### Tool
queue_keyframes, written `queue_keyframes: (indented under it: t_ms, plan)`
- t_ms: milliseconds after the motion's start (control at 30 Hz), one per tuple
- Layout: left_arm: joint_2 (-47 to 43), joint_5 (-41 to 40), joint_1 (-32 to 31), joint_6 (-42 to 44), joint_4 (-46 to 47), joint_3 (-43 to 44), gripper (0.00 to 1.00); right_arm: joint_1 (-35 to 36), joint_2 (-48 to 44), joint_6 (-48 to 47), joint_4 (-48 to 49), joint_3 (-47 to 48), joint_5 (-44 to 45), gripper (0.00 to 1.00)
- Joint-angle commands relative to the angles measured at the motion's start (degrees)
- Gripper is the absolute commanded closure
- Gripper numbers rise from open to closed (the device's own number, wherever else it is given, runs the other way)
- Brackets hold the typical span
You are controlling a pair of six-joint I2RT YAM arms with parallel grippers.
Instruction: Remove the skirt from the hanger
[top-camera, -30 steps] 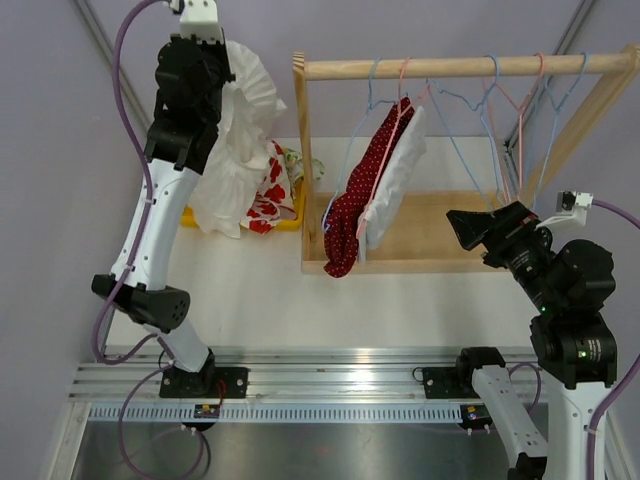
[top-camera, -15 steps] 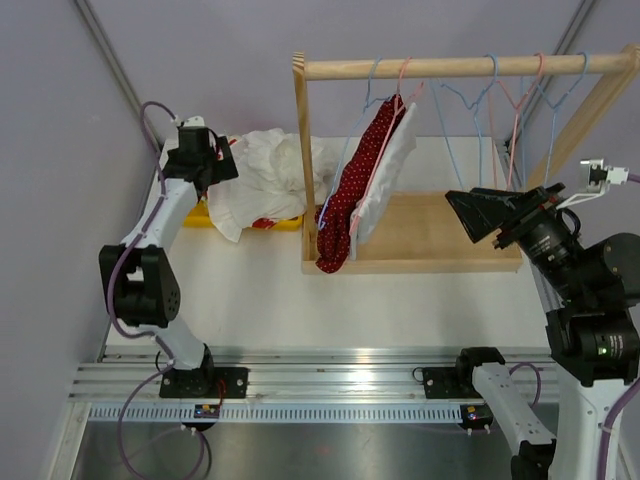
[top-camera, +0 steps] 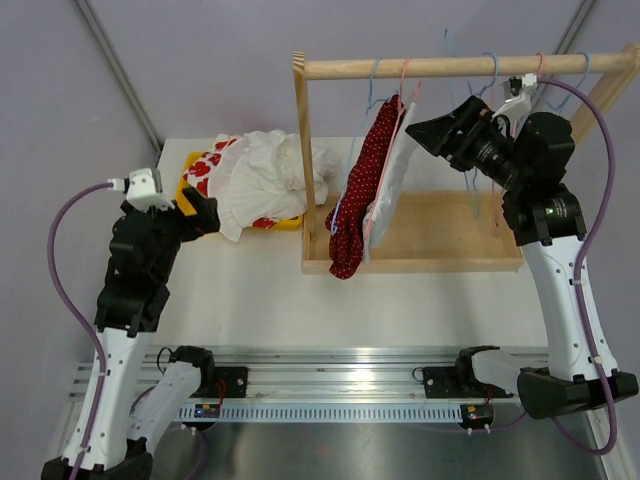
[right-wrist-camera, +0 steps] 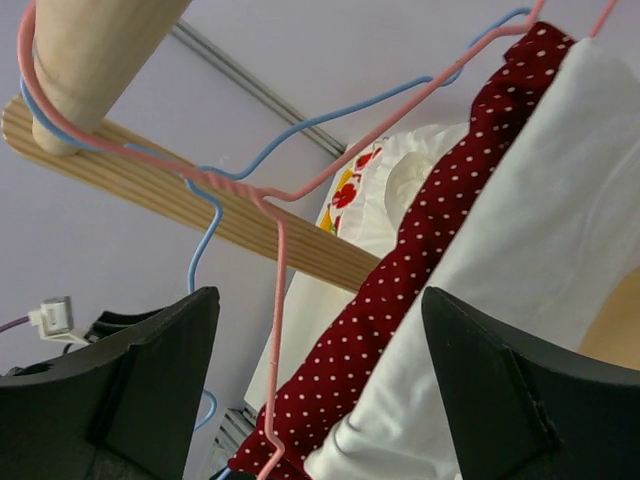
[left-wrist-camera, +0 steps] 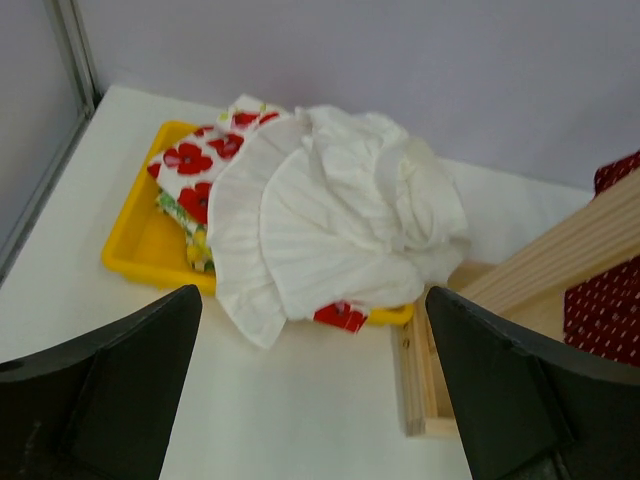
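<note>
Two skirts hang on the wooden rack [top-camera: 460, 66]: a red dotted skirt [top-camera: 365, 190] on a blue hanger [right-wrist-camera: 330, 115] and a white skirt [top-camera: 392, 180] on a pink hanger [right-wrist-camera: 280, 300]. My right gripper [top-camera: 412, 128] is open, high up, just right of the white skirt's top. In the right wrist view the red dotted skirt [right-wrist-camera: 420, 270] and white skirt [right-wrist-camera: 520, 250] fill the gap of my right gripper [right-wrist-camera: 320, 300]. My left gripper [top-camera: 205, 215] is open and holds nothing. In its wrist view the left gripper [left-wrist-camera: 311, 300] faces the tray.
A yellow tray [top-camera: 193, 165] at the back left holds a crumpled white skirt [top-camera: 265, 170] over red-flowered cloth [top-camera: 212, 160]. Empty hangers [top-camera: 545, 70] hang on the rail's right end, behind my right arm. The rack's wooden base [top-camera: 440, 240] lies beyond the table's middle.
My left gripper lowered the white skirt onto the tray and let go, then the arm came up and back. My right arm rose and swung left to the hanging skirts.
</note>
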Motion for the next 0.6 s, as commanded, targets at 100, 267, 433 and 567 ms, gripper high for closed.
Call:
queue_keyframes:
  t_ms: [100,267,433,567]
  plan:
    - [-7.3,3.3,-0.4,1.6,-12.4,-9.0,0.01,8.9,0.3,-2.2,2.6,2.3,7.0,0.13]
    - [-10.6,3.6,-1.5,1.1,-13.2,-10.7,0.01,12.3,1.4,-1.4,4.2,0.3,10.5,0.23]
    - [-9.3,5.2,-1.6,1.2,-12.8,-11.0,0.01,14.7,3.3,-1.1,4.5,0.0,12.4,0.31]
    - [-9.7,4.7,-1.6,1.4,-12.6,-11.0,0.01,15.7,4.2,-1.1,4.1,0.7,13.2,0.51]
